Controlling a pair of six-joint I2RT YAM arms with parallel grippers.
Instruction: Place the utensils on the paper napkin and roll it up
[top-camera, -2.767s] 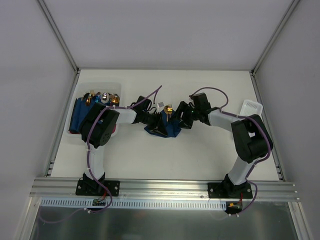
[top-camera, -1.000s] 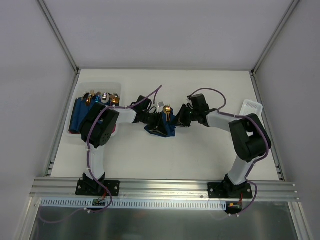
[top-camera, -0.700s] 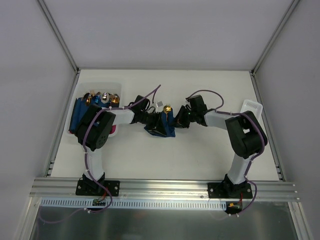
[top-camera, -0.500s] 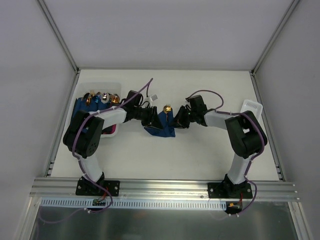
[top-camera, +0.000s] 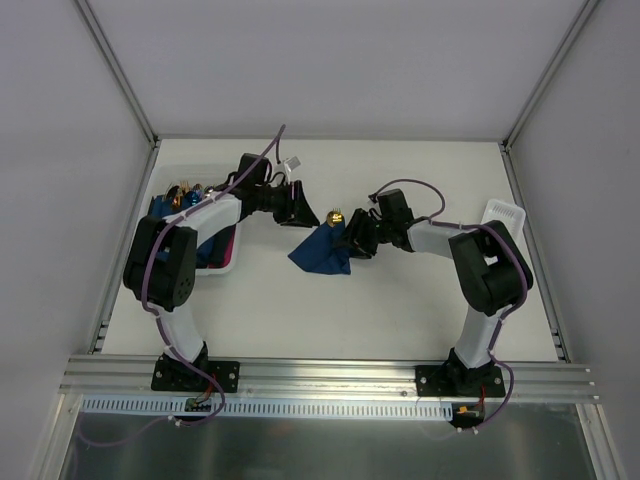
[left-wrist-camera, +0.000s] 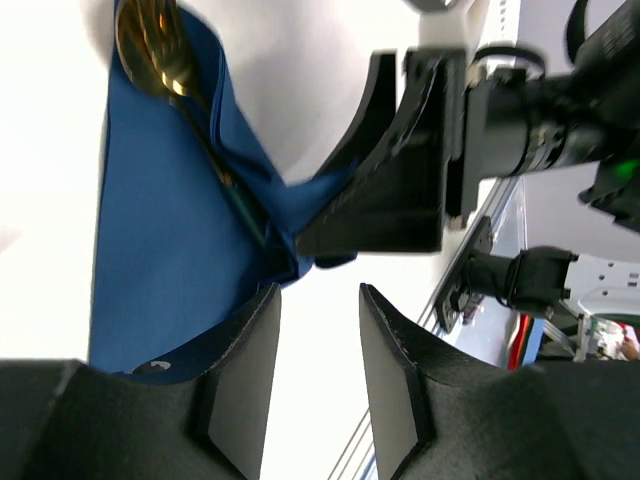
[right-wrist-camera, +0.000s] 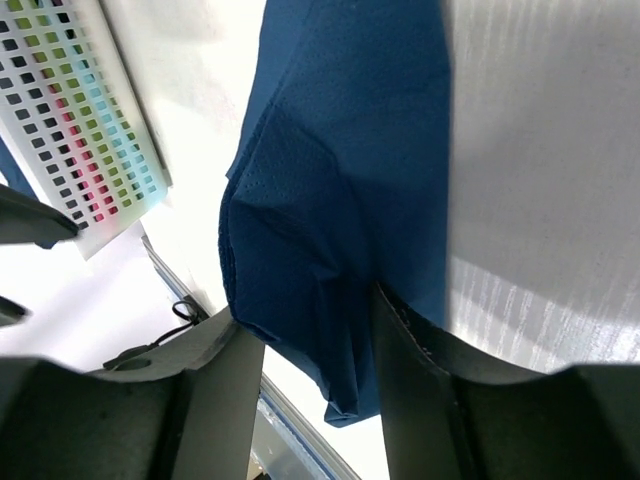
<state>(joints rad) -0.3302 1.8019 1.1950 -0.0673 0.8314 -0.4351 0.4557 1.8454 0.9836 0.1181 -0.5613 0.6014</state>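
We pull our left gripper (top-camera: 300, 212) back off the paper napkin (top-camera: 322, 252), up toward the white bin (top-camera: 215, 270), while our right gripper (top-camera: 350, 240) spreads its jaws around the napkin's edge.

A white table (top-camera: 330, 310) sits between plain grey walls (top-camera: 330, 60), an aluminium rail (top-camera: 330, 375) along its near edge.

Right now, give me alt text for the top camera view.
A crumpled blue napkin with a gold utensil poking out lies mid-table, the right gripper at its edge. The left gripper hangs apart, open; a tray of blue rolls sits left.
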